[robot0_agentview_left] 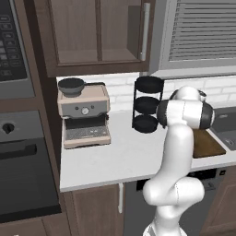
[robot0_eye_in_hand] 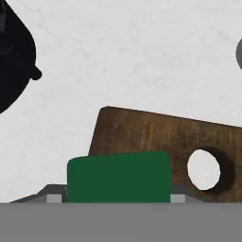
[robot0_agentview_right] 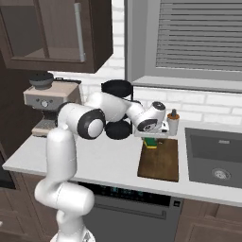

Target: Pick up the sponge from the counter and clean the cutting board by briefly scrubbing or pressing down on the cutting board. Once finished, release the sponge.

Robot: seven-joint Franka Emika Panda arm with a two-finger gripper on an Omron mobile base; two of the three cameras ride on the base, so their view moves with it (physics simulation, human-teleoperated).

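Sponge (robot0_agentview_right: 151,142): small block, dark green top over a yellow base; in the hand view only its flat green top (robot0_eye_in_hand: 118,177) shows, long axis running across that picture
Sponge position: at the far end of the cutting board (robot0_agentview_right: 159,159), right under the gripper (robot0_agentview_right: 151,138); whether it presses on the wood or hangs just above it cannot be told
Cutting board: dark brown wooden slab lying flat on the counter (robot0_agentview_right: 94,160), long axis running from the counter's front edge toward the wall; a round hole (robot0_eye_in_hand: 203,169) pierces one end, near the sponge
Gripper: pointing down over the board's far end, clenched around the sponge, its sides meeting the grey finger parts in the hand view
Nearby: black tiered rack (robot0_agentview_left: 147,104) and coffee machine (robot0_agentview_left: 84,114) to the left, sink (robot0_agentview_right: 217,158) to the right of the board
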